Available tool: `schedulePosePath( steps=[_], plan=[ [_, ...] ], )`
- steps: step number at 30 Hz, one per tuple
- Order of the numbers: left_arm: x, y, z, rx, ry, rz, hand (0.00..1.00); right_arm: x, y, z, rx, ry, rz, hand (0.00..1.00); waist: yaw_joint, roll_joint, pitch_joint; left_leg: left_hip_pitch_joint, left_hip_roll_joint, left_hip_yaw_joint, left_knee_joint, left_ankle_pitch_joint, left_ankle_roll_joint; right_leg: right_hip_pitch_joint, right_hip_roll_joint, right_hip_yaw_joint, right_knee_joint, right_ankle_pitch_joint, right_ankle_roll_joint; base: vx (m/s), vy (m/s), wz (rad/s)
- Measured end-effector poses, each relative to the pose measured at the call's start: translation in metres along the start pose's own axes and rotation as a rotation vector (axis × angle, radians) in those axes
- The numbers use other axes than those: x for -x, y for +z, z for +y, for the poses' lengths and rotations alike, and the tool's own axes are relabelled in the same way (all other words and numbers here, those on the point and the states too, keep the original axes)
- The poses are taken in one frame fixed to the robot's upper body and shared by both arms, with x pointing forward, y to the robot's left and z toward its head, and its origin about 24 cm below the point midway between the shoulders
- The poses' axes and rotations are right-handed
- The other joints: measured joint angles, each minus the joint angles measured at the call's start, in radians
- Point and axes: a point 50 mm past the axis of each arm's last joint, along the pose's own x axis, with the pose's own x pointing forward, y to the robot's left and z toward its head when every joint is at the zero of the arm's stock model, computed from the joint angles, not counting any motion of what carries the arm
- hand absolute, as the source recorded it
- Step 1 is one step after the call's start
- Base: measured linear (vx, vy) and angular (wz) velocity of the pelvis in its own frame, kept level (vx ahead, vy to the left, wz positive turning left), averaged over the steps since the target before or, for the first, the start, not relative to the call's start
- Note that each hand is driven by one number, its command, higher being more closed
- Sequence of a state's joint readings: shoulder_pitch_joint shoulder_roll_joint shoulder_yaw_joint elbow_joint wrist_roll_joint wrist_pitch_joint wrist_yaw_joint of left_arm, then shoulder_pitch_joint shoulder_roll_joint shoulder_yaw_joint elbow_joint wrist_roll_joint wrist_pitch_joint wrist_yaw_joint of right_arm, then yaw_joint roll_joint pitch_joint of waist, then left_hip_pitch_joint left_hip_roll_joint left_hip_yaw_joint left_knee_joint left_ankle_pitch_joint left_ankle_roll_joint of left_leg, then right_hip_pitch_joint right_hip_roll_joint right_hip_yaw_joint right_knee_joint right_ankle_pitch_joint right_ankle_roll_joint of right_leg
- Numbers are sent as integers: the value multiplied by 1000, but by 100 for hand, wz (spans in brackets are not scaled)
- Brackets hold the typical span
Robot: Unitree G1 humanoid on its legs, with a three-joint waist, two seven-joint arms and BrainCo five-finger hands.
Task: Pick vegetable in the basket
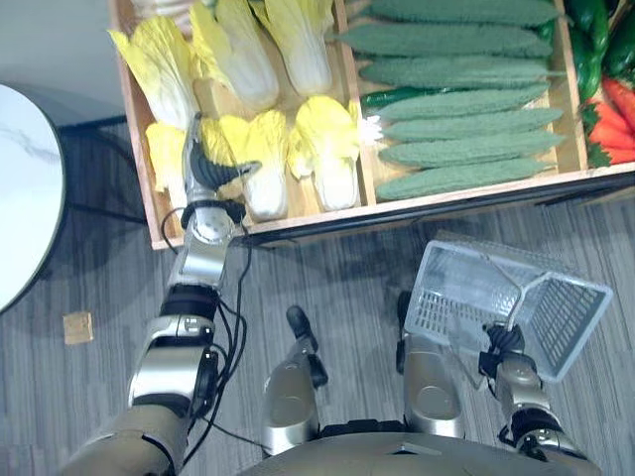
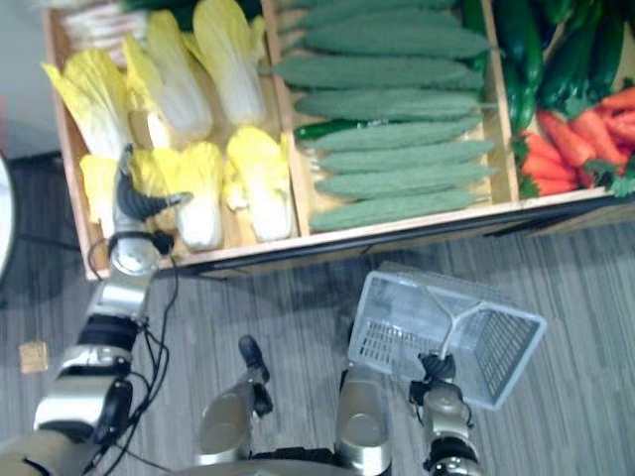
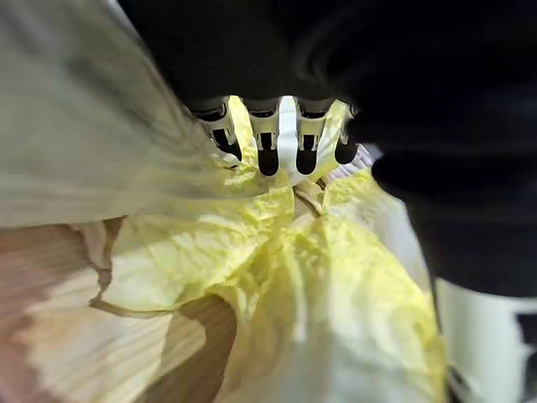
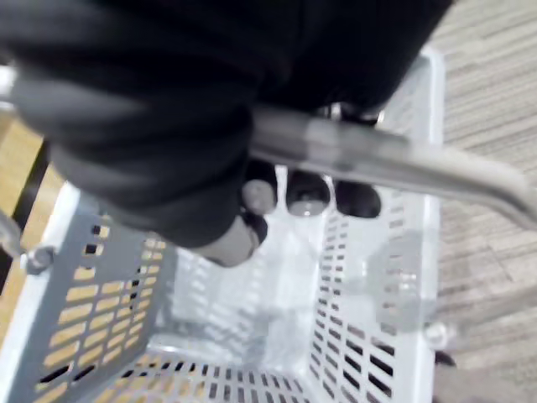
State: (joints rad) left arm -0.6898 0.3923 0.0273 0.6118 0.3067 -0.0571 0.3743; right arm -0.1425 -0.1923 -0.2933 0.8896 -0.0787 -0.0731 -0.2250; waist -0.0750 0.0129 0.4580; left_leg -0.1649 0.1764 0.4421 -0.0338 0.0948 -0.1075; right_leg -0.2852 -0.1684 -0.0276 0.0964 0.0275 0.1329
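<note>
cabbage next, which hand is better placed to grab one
Left. The left hand is over the front cabbages in the crate, with straight fingers reaching onto the yellow leaves. The right hand is curled round the handle of the basket, down over the floor, apart from the crate.

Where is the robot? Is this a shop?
Probably a grocery shop's vegetable stand, or a mock-up of one. A wooden display crate holds rows of yellow-leaved cabbages and bumpy green gourds, and the right hand holds a grey plastic shopping basket by its handle.
</note>
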Motion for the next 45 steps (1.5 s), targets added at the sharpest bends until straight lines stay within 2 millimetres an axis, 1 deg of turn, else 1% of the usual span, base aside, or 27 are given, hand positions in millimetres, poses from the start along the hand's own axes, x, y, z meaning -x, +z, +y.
schedulePosePath(
  steps=[1, 2, 4, 8, 9, 13, 16, 25, 28, 29, 31, 32, 35, 36, 38, 40, 42, 43, 44, 45],
  plan=[
    [-3, 4, 3, -3, 12, -14, 0, -2, 7, 1, 3, -2, -21, 100, 2, -6, 3, -16, 0, 16, 0, 2, 2, -21, 3, 16, -13, 16, 1, -2, -6, -23],
    [-5, 6, 3, -3, 12, -22, 0, -3, 10, 0, 3, -8, -33, 100, 4, -5, 4, -25, 0, 23, 0, 3, 4, -29, 3, 23, -26, 26, 1, 5, -5, -26],
    [-4, 7, 1, -6, 5, -28, 0, -3, 11, 0, 6, -12, -42, 100, 9, -4, 6, -28, -1, 37, -1, 4, 4, -36, 3, 36, -34, 35, 4, 14, 0, -17],
    [-5, 9, -3, -8, 6, -27, 0, -2, 13, 3, 12, -6, -57, 100, 8, -6, 7, -28, -1, 42, -2, 6, 6, -40, 1, 40, -33, 41, 3, 2, -1, -4],
    [-6, 11, -5, -5, 5, -31, 100, -2, 12, 4, 12, -4, -56, 100, 8, -8, 8, -28, -2, 43, -5, 7, 6, -40, -2, 40, -34, 43, 4, 0, 0, 0],
    [-7, 19, -13, 29, -5, -37, 100, -2, 12, 5, 5, -4, -54, 100, 11, -11, 10, -27, -15, 43, -24, 20, 11, -40, -8, 39, -46, 55, 8, 0, 11, 3],
    [-9, 24, -13, 36, -2, -45, 100, -1, 12, 6, 7, -5, -54, 100, 10, -13, 11, -22, -24, 43, -36, 29, 18, -38, -13, 39, -49, 61, 12, 0, 0, 0],
    [-14, 22, -13, 12, -22, -32, 100, -2, 10, 9, 15, 15, -29, 100, 6, -19, 14, 29, -31, 32, -64, 39, 18, 29, -15, 22, -86, 70, 17, 42, 10, 3],
    [-13, 20, -15, -11, -60, -27, 100, 0, 4, 13, 14, 33, 0, 100, 3, -23, 14, 58, -29, 20, -64, 37, 15, 70, -15, 8, -97, 69, 16, 59, 2, 9],
    [-14, 20, -14, -13, -66, -27, 100, 1, 2, 18, 7, 43, 10, 100, -2, -24, 14, 65, -28, 13, -65, 36, 14, 86, -14, -4, -102, 68, 16, 42, -5, 10],
    [-14, 19, -13, -20, -77, -25, 100, 5, -4, 23, -2, 62, 30, 100, -3, -29, 10, 80, -25, 10, -65, 34, 11, 105, -13, -14, -107, 68, 15, 36, -5, 7],
    [-15, 19, -12, -23, -79, -27, 100, 6, -7, 24, -3, 69, 36, 100, -3, -29, 10, 86, -24, 9, -65, 33, 11, 114, -12, -16, -109, 68, 15, 0, 0, 0],
    [-17, 14, 0, -55, -59, -18, 100, 13, -21, 28, -29, 90, 82, 100, 0, -33, 3, 125, -20, 9, -65, 31, 8, 158, -7, -27, -118, 67, 14, 0, 0, 0],
    [-16, 6, 6, -74, -53, 0, 100, 17, -30, 28, -37, 97, 108, 100, -1, -33, -32, 126, -21, 11, -65, 31, 8, 158, -5, -32, -119, 67, 14, 0, 0, 0],
    [-13, 2, 8, -73, -46, 9, 100, 21, -38, 27, -51, 92, 133, 100, -1, -33, -63, 128, -21, 11, -65, 31, 8, 161, -5, -41, -119, 67, 14, 17, 0, 2],
    [-8, 4, 11, -70, -38, -18, 100, 29, -55, 24, -69, 84, 186, 100, 3, -37, -105, 157, -19, 9, -65, 27, 3, 195, -4, -52, -122, 59, 6, 20, -1, 6],
    [-4, 6, 12, -69, -34, -39, 100, 35, -67, 21, -79, 81, 220, 100, 7, -36, -147, 163, -19, 7, -66, 26, 1, 204, -4, -58, -123, 56, 3, -6, -3, 5],
    [-3, 10, 14, -67, -28, -63, 100, 38, -72, 18, -93, 79, 234, 100, 9, -38, -156, 178, -19, 7, -69, 24, 0, 220, -5, -62, -124, 52, 1, -8, -3, 4],
    [-2, 12, 15, -66, -26, -75, 100, 39, -75, 17, -97, 75, 242, 100, 8, -38, -161, 185, -19, 6, -71, 17, -5, 227, -5, -63, -123, 49, 2, -31, 3, 3],
    [2, 15, 15, -86, -25, -104, 100, 43, -82, 13, -108, 64, 265, 100, 8, -40, -189, 183, -19, 6, -71, 8, -13, 226, -6, -64, -124, 43, 4, 0, 0, 0]
  ],
)
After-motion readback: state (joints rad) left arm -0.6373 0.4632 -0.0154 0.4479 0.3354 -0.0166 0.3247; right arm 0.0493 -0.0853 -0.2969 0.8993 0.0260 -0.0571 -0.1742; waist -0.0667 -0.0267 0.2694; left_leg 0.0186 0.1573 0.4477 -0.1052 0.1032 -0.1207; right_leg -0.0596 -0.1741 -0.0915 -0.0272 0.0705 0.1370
